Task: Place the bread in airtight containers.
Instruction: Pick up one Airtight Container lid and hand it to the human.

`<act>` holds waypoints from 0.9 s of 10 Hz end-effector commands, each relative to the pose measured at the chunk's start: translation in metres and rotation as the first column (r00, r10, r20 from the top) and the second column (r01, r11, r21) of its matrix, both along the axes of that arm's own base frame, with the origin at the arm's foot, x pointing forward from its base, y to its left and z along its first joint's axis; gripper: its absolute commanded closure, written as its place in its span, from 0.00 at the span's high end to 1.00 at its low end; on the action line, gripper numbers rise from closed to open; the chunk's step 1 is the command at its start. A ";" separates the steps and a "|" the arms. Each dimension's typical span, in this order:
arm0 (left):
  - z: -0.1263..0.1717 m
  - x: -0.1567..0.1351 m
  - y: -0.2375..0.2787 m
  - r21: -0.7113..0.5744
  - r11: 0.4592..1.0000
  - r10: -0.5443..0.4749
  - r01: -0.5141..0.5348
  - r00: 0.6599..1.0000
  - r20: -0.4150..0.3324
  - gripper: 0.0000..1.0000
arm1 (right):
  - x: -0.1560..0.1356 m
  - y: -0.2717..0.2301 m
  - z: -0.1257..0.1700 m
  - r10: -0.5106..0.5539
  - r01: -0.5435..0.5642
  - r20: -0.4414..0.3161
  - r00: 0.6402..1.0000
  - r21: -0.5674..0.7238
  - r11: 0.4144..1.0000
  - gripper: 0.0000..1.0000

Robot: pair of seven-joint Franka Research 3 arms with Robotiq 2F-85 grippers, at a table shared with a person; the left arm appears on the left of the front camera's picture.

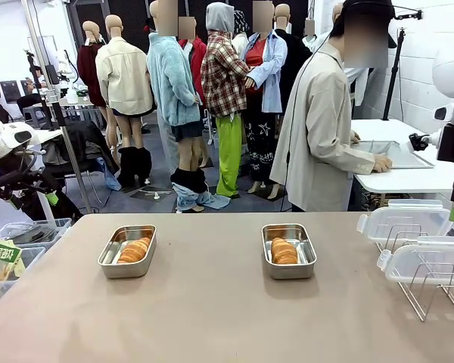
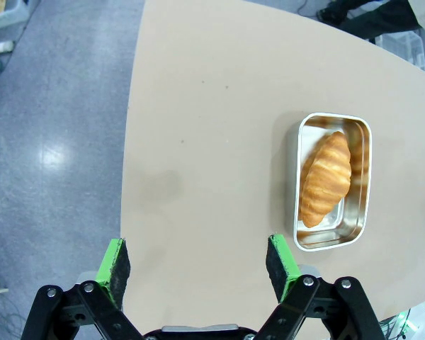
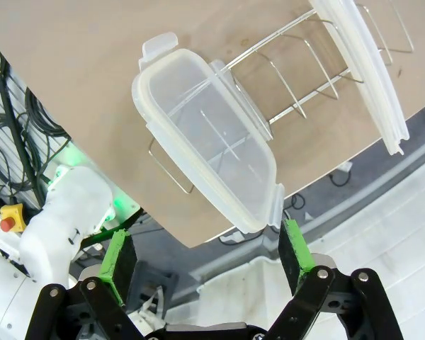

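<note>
Closest to you, the left gripper is showing its black fingers and green pads spread wide, gripping nothing, pointing down over the table's rounded edge. From it, at 2 o'clock, the left tin is sitting open: shiny steel, rectangular with rounded corners, and the left roll, golden-orange and ridged like a croissant, is lying diagonally inside it. In the right wrist view, the right gripper is likewise standing wide and empty, hanging just off the table's edge, with a clear plastic lid with snap tabs leaning on a thin wire rack at 12 o'clock, and a second lid showing edge-on at 2 o'clock. Looking from the front, the table is spreading out matte, beige and smooth; the tins are sitting well apart on it, one at 10 o'clock from its middle, the right tin at 1 o'clock with the right roll resting inside. Both lids are propped on the rack at 3 o'clock. Beyond the far edge, a person in a pale coat is standing side-on, resting a hand on a white table. The floor is gleaming grey.
</note>
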State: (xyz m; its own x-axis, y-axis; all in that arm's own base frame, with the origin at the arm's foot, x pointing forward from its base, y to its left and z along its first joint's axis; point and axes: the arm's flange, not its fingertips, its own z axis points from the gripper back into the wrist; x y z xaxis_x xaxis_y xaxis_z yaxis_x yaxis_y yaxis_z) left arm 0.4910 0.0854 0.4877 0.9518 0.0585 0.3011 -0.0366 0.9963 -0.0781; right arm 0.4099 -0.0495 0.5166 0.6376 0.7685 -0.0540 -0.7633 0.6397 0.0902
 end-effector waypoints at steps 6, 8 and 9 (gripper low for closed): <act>0.000 -0.002 0.000 0.010 1.000 0.006 -0.006 1.000 0.007 1.00 | 0.000 0.002 0.003 -0.009 0.009 -0.010 1.000 -0.004 1.000 1.00; 0.000 -0.002 0.000 0.010 1.000 0.006 -0.006 1.000 0.007 1.00 | 0.000 0.002 0.003 -0.009 0.009 -0.010 1.000 -0.004 1.000 1.00; 0.000 -0.002 0.000 0.010 1.000 0.006 -0.006 1.000 0.007 1.00 | 0.000 0.002 0.003 -0.009 0.009 -0.010 1.000 -0.004 1.000 1.00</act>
State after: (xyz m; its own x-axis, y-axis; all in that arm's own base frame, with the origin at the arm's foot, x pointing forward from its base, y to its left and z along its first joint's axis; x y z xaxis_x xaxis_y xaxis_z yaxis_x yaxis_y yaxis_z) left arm 0.4910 0.0854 0.4877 0.9518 0.0585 0.3011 -0.0366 0.9963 -0.0781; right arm 0.4099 -0.0495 0.5166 0.6376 0.7685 -0.0540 -0.7633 0.6397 0.0902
